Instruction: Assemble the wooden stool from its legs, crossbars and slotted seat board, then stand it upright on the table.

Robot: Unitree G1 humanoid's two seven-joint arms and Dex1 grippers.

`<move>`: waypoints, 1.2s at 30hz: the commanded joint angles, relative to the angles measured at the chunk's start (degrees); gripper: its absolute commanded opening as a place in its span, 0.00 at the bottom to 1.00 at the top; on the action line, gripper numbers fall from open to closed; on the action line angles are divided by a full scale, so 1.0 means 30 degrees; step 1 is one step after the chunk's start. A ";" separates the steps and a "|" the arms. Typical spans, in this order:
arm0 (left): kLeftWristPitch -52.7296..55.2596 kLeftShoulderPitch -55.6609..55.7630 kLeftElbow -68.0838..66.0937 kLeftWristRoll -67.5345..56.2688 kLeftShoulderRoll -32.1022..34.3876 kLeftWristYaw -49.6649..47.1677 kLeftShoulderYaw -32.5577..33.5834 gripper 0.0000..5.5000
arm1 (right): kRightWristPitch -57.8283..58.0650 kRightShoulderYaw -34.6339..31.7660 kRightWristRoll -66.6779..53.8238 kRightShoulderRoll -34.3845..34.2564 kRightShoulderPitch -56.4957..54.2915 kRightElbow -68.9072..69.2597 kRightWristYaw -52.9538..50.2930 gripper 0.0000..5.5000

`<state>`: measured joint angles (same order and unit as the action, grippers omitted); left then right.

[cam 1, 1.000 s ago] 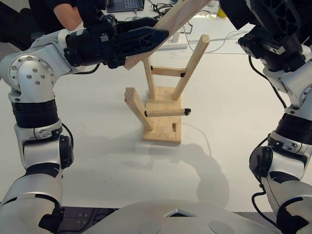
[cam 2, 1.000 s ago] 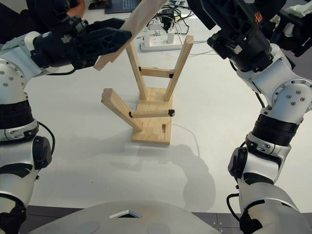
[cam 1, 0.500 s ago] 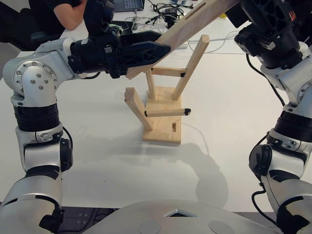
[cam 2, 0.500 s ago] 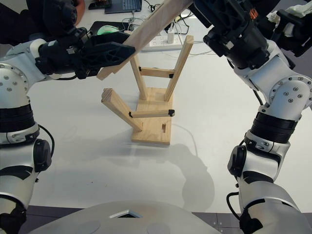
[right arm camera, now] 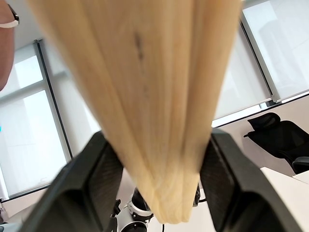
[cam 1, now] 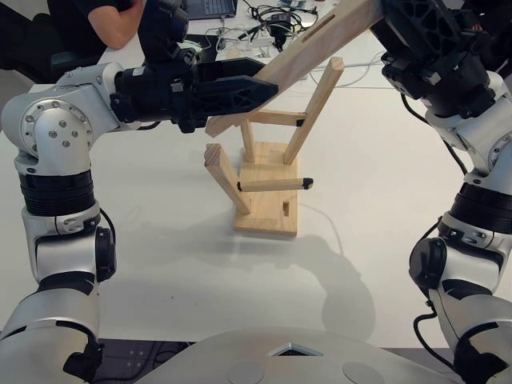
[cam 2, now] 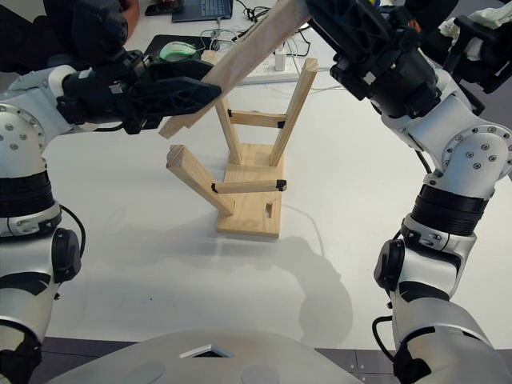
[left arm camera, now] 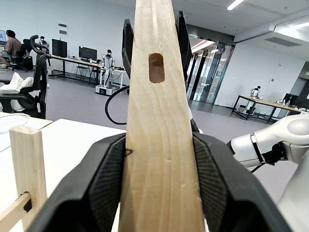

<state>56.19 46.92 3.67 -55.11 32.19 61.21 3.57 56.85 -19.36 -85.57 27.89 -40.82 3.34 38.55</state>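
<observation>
The surface (cam 1: 160,240) carries the seat board (cam 1: 264,216), lying flat mid-table with three legs (cam 1: 316,108) socketed in it, the near-left one leaning. The fourth leg (cam 1: 312,44) slants above them, clamped by my left end effector (left arm camera: 161,183) and my right end effector (right arm camera: 161,183). Lowered skewed, it could knock them loose or miss the free crossbar (cam 1: 276,185). My left wrist view shows its mortise hole (left arm camera: 156,67) squarely; the eye views show the clearance below.
</observation>
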 commanded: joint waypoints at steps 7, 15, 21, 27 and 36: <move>-0.1802 0.0144 -0.0883 0.2159 0.0216 -0.0309 -0.0342 0.53 | -0.0706 0.0210 0.0940 -0.0100 0.0547 0.0994 0.0073 0.40; -0.1135 -0.0965 -0.0005 0.2268 0.2193 0.0466 0.0135 0.71 | -0.2032 0.0178 0.3525 0.0231 0.0745 0.0301 0.0241 0.38; -0.0278 -0.2227 0.1336 0.1679 0.3832 0.0859 0.1003 0.71 | -0.2281 -0.0372 0.4334 0.0727 0.1293 0.0223 0.0278 0.38; 0.0615 -0.4140 0.4187 0.1078 0.5418 0.1705 0.0450 0.71 | -0.2146 -0.1406 0.4477 0.1852 0.3435 0.1733 0.0419 0.38; -0.3328 -0.5461 0.4884 0.6038 0.6334 0.1629 -0.2656 0.71 | -0.2609 -0.1452 0.6231 0.3414 0.4818 0.1982 0.0964 0.38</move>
<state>49.01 30.52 18.85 -39.84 50.81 66.51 -3.36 50.05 -23.82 -68.84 36.05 -27.20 8.99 39.93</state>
